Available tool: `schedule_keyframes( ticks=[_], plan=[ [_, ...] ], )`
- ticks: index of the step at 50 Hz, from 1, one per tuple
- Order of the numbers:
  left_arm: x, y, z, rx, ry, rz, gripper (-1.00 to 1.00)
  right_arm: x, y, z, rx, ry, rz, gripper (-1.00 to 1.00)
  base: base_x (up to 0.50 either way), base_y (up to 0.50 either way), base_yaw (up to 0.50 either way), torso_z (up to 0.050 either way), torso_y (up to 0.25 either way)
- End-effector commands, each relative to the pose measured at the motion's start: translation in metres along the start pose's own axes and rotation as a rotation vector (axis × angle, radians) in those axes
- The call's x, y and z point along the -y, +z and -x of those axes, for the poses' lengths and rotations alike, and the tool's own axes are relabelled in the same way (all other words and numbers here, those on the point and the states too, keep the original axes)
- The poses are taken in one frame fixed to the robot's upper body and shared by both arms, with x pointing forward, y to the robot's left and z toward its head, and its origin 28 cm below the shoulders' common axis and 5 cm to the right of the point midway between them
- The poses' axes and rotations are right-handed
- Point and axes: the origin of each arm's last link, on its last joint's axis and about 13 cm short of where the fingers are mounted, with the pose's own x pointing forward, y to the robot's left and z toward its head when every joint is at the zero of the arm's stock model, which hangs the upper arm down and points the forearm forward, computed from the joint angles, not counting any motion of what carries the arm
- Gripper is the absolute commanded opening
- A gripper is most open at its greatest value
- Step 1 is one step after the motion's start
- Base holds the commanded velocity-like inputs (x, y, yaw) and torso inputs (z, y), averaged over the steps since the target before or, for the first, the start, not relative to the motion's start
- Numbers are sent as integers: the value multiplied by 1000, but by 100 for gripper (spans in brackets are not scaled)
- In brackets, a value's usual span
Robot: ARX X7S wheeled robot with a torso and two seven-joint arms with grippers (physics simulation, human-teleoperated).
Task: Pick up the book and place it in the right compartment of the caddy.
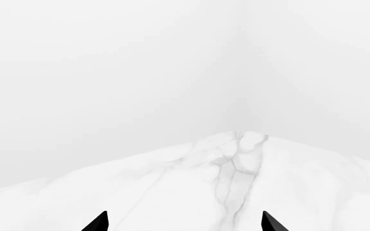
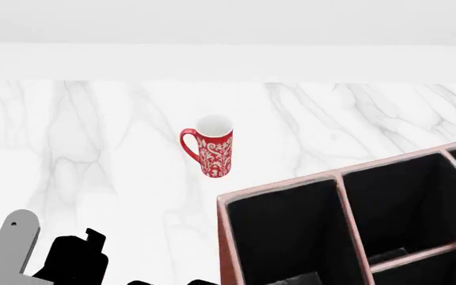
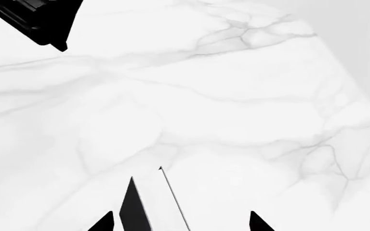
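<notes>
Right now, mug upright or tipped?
Upright. In the head view the mug stands on its base on the marble table, open mouth up, handle to the side, clear of the caddy.

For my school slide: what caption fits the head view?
Red mug beside a brown caddy on a marble table.

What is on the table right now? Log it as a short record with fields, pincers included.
table: white marble
mug: red patterned, upright, apart from the caddy
caddy: reddish-brown, black inside, dividers, at the robot's right front
book: probably the black-edged slab seen edge-on in the right wrist view; not visible in the head view
left pincer: open, nothing between its tips
right pincer: open, tips either side of the slab, not touching it
</notes>
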Motion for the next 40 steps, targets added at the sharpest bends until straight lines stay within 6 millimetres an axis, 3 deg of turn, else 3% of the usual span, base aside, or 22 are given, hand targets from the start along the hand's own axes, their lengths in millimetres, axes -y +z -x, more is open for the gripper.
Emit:
schedule_keyframes(
  ticks=[1, 11, 20, 40],
  plan=[
    [0, 0, 0, 0, 0, 0, 100, 6, -12, -5, -23, -9, -20, 100, 0, 0, 0, 0, 0],
    [0, -1, 0, -2, 0, 1, 100, 11, -25, -14, -52, -37, -21, 100, 0, 0, 0, 0, 0],
    [0, -1, 0, -3, -2, 2, 100, 5, -40, -27, -97, -28, -23, 100, 0, 0, 0, 0, 0],
    [-1, -2, 0, -5, -4, 1, 100, 2, -53, -34, -115, 23, -57, 100, 0, 0, 0, 0, 0]
  ],
)
